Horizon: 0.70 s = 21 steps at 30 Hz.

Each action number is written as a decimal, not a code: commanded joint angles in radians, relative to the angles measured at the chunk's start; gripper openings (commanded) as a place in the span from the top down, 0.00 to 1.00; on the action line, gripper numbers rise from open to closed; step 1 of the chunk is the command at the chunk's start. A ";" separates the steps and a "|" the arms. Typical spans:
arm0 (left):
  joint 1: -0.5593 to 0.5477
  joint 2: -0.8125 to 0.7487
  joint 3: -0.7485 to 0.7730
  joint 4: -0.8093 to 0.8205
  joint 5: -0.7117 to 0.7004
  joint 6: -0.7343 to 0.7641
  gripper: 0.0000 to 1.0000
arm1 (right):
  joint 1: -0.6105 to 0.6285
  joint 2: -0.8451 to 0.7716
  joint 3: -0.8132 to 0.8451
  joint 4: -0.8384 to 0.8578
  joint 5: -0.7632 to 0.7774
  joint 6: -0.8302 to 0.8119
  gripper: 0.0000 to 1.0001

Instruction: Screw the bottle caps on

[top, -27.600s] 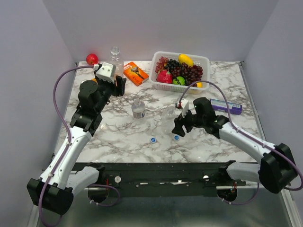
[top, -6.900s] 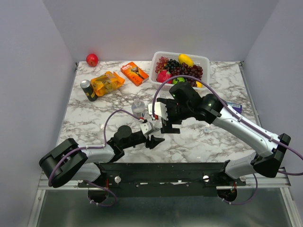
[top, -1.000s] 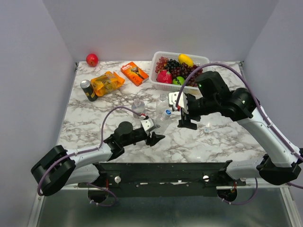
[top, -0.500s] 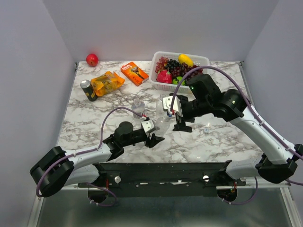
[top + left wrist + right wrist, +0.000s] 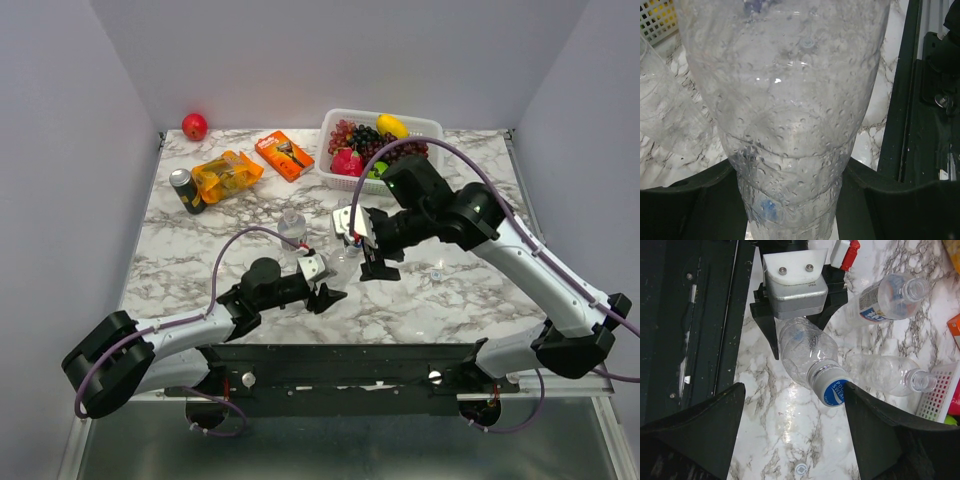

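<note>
My left gripper (image 5: 325,295) is shut on the body of a clear bottle (image 5: 802,352) that leans toward the right arm; the bottle fills the left wrist view (image 5: 790,100). A blue cap (image 5: 834,390) sits on its neck. My right gripper (image 5: 792,387) is wide open above the cap, which lies close to its right finger (image 5: 875,430). A labelled bottle (image 5: 887,296) and a clear bottle (image 5: 885,372) stand beyond with open necks. A whitish cap (image 5: 801,469) lies on the marble, also seen in the top view (image 5: 436,272). The second blue cap is not clearly seen.
A white basket (image 5: 432,128) of fruit stands at the back. A red apple (image 5: 194,126), orange box (image 5: 286,154), orange packet (image 5: 226,175) and dark can (image 5: 185,190) sit at the back left. A black rail (image 5: 340,355) runs along the near edge.
My right gripper has moved up and is now over the held bottle's cap. The left arm and its bottle have moved lower and toward the near edge.
</note>
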 commanded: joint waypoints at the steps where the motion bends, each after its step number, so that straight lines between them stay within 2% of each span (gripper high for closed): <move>1: -0.002 -0.015 -0.012 0.110 -0.006 0.026 1.00 | 0.015 0.037 0.039 -0.094 -0.047 0.018 0.14; 4: -0.002 -0.004 -0.021 0.101 -0.037 0.007 1.00 | 0.016 0.023 0.084 -0.059 0.029 0.076 0.14; 8: 0.000 -0.018 -0.036 0.081 -0.041 -0.010 1.00 | 0.015 -0.025 0.111 -0.026 0.130 0.096 0.09; 13: 0.000 -0.016 -0.036 0.076 -0.030 0.000 1.00 | 0.016 -0.043 0.036 -0.005 0.138 0.100 0.01; 21: 0.000 0.004 -0.004 0.076 0.023 -0.013 1.00 | 0.018 0.007 0.013 0.063 0.158 0.058 0.00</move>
